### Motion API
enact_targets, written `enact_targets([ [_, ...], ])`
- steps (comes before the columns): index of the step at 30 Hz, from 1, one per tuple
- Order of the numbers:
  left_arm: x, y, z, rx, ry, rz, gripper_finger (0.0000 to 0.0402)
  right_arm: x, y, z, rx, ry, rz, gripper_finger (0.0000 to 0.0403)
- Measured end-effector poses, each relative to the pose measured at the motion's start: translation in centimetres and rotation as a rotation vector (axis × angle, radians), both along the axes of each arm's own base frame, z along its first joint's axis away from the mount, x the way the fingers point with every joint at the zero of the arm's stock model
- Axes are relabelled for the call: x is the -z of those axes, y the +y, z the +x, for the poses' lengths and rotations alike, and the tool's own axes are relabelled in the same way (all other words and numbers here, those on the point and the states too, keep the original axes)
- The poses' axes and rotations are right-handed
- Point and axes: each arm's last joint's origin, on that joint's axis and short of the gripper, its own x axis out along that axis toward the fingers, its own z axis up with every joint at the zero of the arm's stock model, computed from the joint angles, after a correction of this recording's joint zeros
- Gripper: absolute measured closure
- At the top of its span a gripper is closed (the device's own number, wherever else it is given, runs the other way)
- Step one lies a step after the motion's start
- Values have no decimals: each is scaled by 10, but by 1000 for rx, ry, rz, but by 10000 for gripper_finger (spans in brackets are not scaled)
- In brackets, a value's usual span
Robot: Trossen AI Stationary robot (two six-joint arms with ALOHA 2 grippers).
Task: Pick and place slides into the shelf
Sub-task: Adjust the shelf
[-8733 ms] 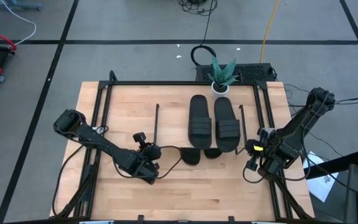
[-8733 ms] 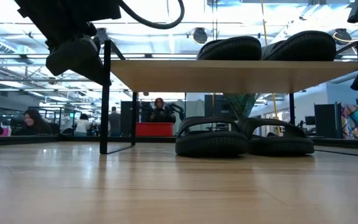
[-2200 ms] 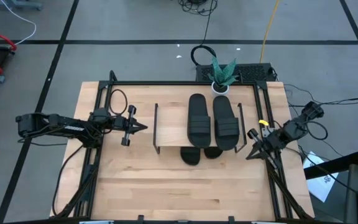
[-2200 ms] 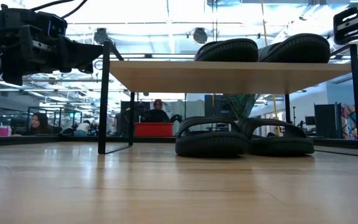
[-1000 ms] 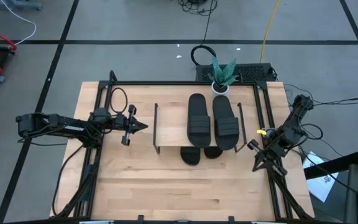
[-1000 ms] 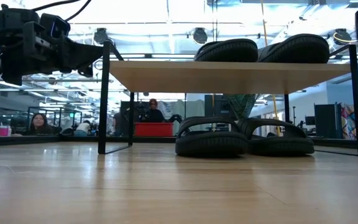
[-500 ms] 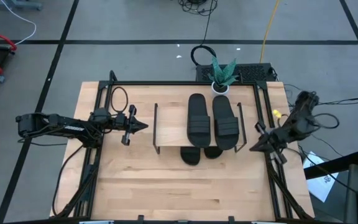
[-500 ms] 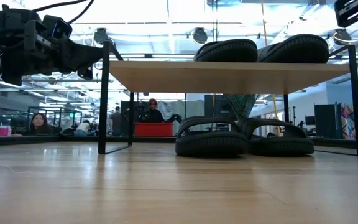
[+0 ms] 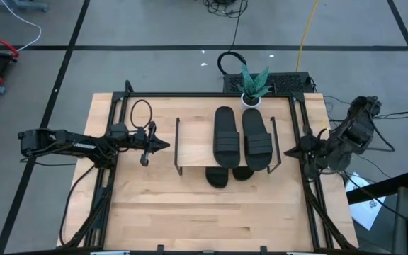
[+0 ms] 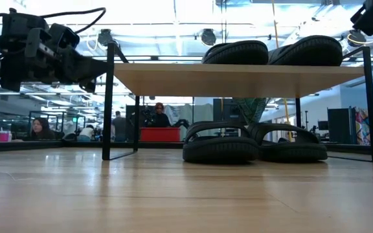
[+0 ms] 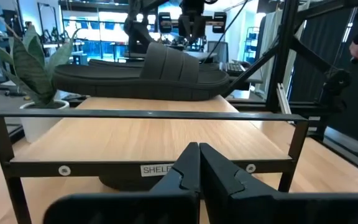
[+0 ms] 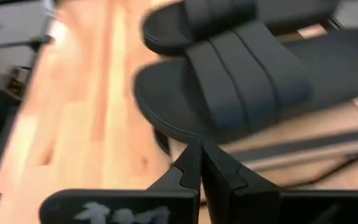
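high: overhead | low: table-level | wrists: forward | shared: shelf (image 9: 193, 145)

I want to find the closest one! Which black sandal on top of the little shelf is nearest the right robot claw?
The right-hand top slide, lying nearest the shelf's right side frame, just beside the shut right gripper. Its twin lies farther left.
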Motion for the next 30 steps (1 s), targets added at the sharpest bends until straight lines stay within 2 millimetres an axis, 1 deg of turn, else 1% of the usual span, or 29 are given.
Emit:
enact_targets([
  [3,0,0,0,0,4,-4,396,-1,-2,-1,67,70,-20,403],
  [9,1,0,0,0,20,-41,396,5,-8,-4,239,202,-37,403],
  [14,1,0,0,-13,23,-69,396,11,-7,2,306,230,-45,403],
  [20,2,2,0,-51,27,-80,396,21,1,17,263,209,-76,403],
  [26,2,2,0,-51,28,-89,396,21,0,23,266,198,-95,403],
  [30,2,2,0,-51,30,-105,396,28,0,30,269,216,-108,403],
])
